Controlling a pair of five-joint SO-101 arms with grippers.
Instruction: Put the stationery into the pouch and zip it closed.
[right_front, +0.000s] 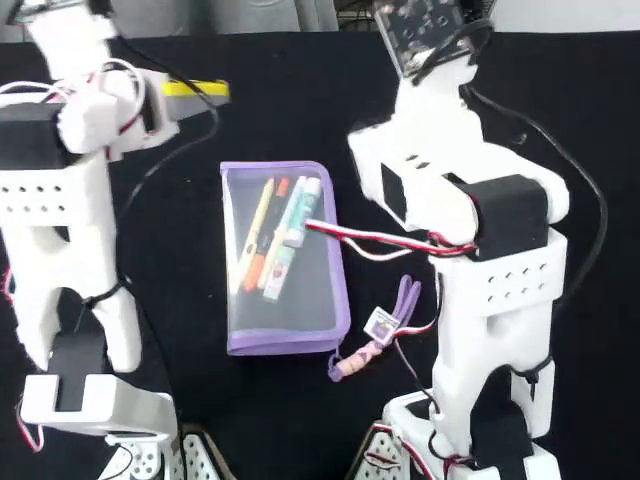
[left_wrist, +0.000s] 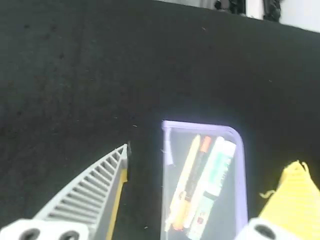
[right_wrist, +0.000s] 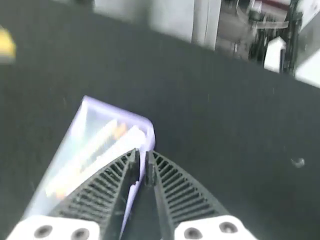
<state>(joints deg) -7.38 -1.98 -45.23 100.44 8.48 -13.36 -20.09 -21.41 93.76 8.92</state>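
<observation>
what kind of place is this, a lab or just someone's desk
Probably a robotics lab or workshop bench: a left arm and right arm with loose wires stand at a black table, with a pouch of pens laid between them. Cluttered equipment stands behind.

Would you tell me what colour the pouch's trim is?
The pouch's trim is light purple, clearest in the high view.

the pouch (right_front: 285, 300) is shiny see-through plastic with a soft purple cloth edge. the pens (right_front: 280, 235) inside look like smooth plastic. the desk (right_front: 250, 100) wears a dull black cloth. the arms (right_front: 60, 230) are smooth white plastic. the right tool (right_wrist: 141, 155) and left tool (left_wrist: 211, 156) are ribbed plastic.
</observation>
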